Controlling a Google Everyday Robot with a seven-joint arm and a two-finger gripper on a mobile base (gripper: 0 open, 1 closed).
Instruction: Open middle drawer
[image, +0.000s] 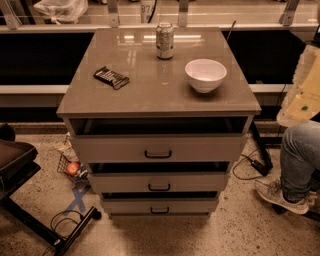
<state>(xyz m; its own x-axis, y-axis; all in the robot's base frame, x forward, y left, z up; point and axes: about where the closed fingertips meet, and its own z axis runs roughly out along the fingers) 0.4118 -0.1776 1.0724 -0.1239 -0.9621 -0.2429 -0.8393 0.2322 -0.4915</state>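
The middle drawer (200, 182) sits at about 6 o'clock from the picture's centre, the second of three stacked fronts in a grey-beige cabinet (75, 112), with its small dark bar handle (159, 187) at the centre. A dark strip shows above its front, but how far out it stands cannot be told from this steep angle. The top drawer (110, 148), with the tallest front, is above it, and the bottom drawer (130, 206), with the shortest front, is below.

The hand is in view at the upper right edge, but whether its fingers are apart or together cannot be told.

On the worktop (150, 95), a drink can (164, 40) stands upright at 12 o'clock, a white bowl (205, 75) at 2 o'clock and a dark snack packet (111, 77) lies flat at 10 o'clock, all well apart from one another.

Nothing stands on the floor directly before the drawer fronts. At 3 to 4 o'clock a seated person's jeans leg (300, 155) and grey shoe (280, 196) come near the cabinet's right side, with a cable and plug (260, 165) between. At 8 o'clock a red fruit (73, 168) lies in a wire basket beside the cabinet's corner, with a blue tape cross (78, 199) and a loose cable (60, 220) below it.

A dark frame (20, 165) at 9 o'clock is cut off by the left edge and hard to identify. The person is cut off at the right edge.
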